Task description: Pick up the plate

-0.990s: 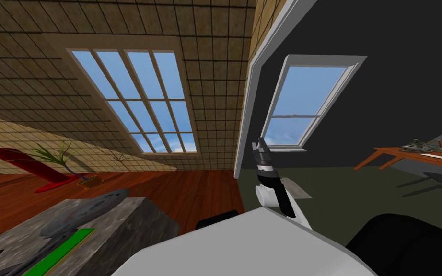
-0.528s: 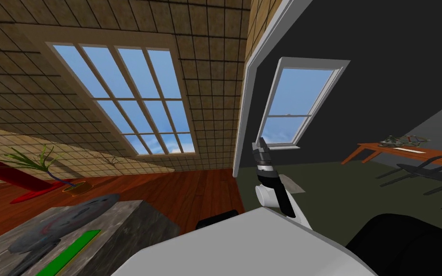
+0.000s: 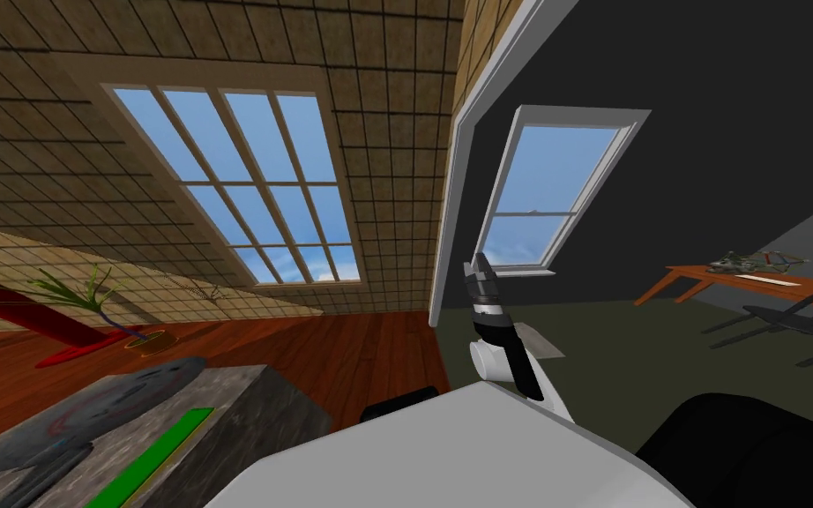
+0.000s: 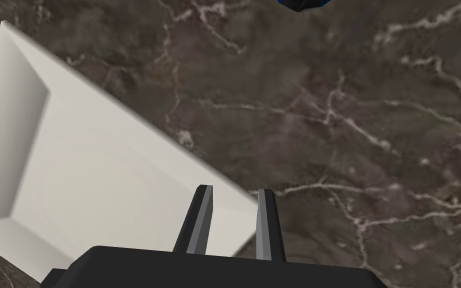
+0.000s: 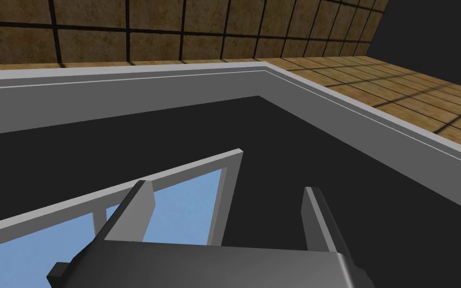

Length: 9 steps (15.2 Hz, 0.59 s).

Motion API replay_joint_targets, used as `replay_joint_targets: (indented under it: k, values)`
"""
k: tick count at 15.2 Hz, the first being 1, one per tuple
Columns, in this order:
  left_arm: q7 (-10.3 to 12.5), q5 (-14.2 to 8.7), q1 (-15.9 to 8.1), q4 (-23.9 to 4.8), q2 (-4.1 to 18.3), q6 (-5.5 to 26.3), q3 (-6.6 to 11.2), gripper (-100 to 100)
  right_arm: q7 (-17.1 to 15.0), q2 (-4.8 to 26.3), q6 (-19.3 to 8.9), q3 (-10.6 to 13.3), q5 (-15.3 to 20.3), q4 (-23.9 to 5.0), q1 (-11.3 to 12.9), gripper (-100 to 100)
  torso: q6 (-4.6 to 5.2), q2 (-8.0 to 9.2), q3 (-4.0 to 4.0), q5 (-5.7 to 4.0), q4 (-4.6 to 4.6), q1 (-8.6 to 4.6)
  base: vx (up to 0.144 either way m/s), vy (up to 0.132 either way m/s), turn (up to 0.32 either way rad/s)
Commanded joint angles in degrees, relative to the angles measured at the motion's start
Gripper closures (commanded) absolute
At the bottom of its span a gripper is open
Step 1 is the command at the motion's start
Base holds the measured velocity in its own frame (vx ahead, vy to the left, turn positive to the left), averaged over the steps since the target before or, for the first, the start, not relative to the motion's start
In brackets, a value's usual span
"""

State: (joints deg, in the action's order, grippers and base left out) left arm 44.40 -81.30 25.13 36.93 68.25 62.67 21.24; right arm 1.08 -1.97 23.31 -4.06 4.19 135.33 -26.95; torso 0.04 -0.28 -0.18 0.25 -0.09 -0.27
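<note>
The plate point(image 4: 99, 170) is white and square, with a raised rim and a flat, recessed centre. It lies on a dark brown table point(image 4: 349, 100) whose top has pale marble veins. In the left wrist view one straight edge of the plate runs diagonally across the table top and ends at a corner close to the gripper.

The left gripper point(image 4: 235, 190) is positioned at that corner. Its fingers point(image 4: 199, 220) are drawn narrow, far closer together than their open spacing. One finger stands over the plate's rim and the other stands at the outer edge of the corner, so the corner sits between them. The grip is therefore on the plate's corner.

A dark blue object point(image 4: 299, 4) lies on the table well apart from the plate; it is cut off by the picture edge and cannot be identified.

In the head view the grey, mottled table point(image 3: 220, 397) stands at the robot's left front. It carries a bright green strip point(image 3: 153, 454) and a dark round object point(image 3: 123, 397).

The right arm is raised in front of the chest, with the right gripper point(image 3: 477, 263) pointing up and away from the table. Its fingers are spread wide and hold nothing.
</note>
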Motion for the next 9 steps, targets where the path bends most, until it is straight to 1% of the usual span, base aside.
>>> replay_joint_targets:
  k: [1,3,4,7,8,9]
  values:
    - [2.3,0.1,0.6,2.9,1.0,0.6,-0.29,100,0.0,0.0,0.0,0.0,0.0,0.0,0.0,0,0.00,0.00,0.00,0.00,0.00,0.00,0.025,-0.022,0.121]
    - [4.7,0.2,2.0,6.2,1.9,1.1,-0.33,100,0.0,0.0,0.0,0.0,0.0,0.0,0.0,0,0.08,-0.06,-0.03,-0.03,0.00,-0.07,0.025,-0.028,0.099]
    - [4.7,0.2,2.0,6.4,1.9,1.1,-0.33,100,0.0,0.0,0.0,0.0,0.0,0.0,0.0,0,0.09,-0.07,-0.04,-0.06,0.00,-0.11,0.019,-0.027,0.053]
    - [8.3,0.3,4.1,11.4,3.2,1.9,-0.38,100,0.0,0.0,0.0,0.0,0.0,0.0,0.0,0,0.10,-0.07,-0.04,-0.08,0.00,-0.13,0.020,-0.021,0.085]
    - [8.3,0.3,4.1,11.6,3.2,1.9,-0.38,100,0.0,0.0,0.0,0.0,0.0,0.0,0.0,0,0.09,-0.07,-0.04,-0.08,0.00,-0.13,0.020,-0.019,0.074]
    - [7.9,0.3,3.8,10.9,2.9,1.7,-0.40,100,0.0,0.0,0.0,0.0,0.0,0.0,0.0,0,0.10,-0.06,-0.03,-0.07,0.00,-0.12,0.011,-0.013,0.017]
